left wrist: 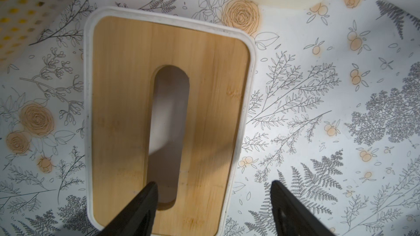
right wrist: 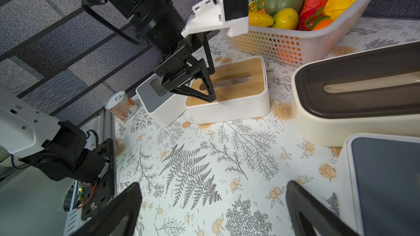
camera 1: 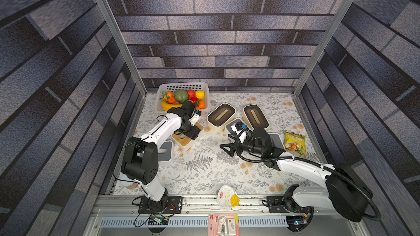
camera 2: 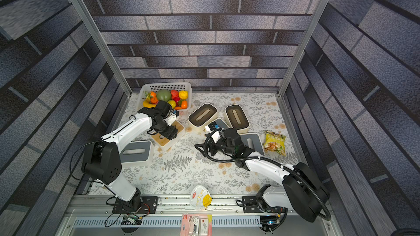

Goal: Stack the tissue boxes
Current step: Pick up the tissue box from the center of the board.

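Left wrist view, item one: white rectangular tissue box with slotted bamboo-wood lid (left wrist: 127,110), flat on floral tabletop (left wrist: 318,110) beside the white perforated fruit basket (left wrist: 22,7). We log the left claw (left wrist: 213,183) part-spread, one finger (left wrist: 141,210) over the slot, its mate outside the rim with a gap. Right claw (right wrist: 213,183) gapes wide, empty, above the tabletop.

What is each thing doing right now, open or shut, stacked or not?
wood-lid box: lid on, nothing stacked on it.
left claw: open, astride that box's side wall.
right claw: open, empty.
cream boxes: lids on, unstacked.
fruit basket: full.
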Robot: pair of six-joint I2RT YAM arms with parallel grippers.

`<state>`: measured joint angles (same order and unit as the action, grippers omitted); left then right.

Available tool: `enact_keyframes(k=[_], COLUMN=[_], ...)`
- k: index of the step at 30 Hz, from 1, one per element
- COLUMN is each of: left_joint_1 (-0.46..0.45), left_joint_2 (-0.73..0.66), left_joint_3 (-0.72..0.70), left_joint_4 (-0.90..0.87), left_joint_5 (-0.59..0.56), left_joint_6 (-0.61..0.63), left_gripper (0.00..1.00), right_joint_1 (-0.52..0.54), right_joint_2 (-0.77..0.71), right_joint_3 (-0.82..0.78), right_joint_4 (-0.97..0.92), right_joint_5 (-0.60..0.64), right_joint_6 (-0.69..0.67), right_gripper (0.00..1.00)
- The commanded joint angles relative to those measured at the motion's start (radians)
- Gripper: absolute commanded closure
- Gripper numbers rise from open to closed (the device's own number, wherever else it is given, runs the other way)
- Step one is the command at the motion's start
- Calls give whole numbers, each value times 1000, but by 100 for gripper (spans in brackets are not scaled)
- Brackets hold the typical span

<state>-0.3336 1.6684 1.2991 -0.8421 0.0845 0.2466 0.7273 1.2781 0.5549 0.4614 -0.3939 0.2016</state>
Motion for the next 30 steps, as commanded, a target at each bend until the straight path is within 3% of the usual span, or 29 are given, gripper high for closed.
enact_keyframes(k=[1, 12, 30], left_joint_1=[7, 24, 27], left_joint_2=[7, 31, 48], left_joint_3=[27, 18, -3], left_joint_4=[2, 35, 69], left_joint_5=[17, 21, 44], left_joint_6=[37, 54, 58], left_gripper=[21, 26, 26], right_joint_1=[17, 22, 24], right_joint_2=[-4, 4, 9], right_joint_3=[13, 27, 33], right_joint_4=[30, 6, -6], right_joint_5=[-21, -29, -30], right_joint_6=[-14, -30, -41], right_gripper=[0, 0, 0])
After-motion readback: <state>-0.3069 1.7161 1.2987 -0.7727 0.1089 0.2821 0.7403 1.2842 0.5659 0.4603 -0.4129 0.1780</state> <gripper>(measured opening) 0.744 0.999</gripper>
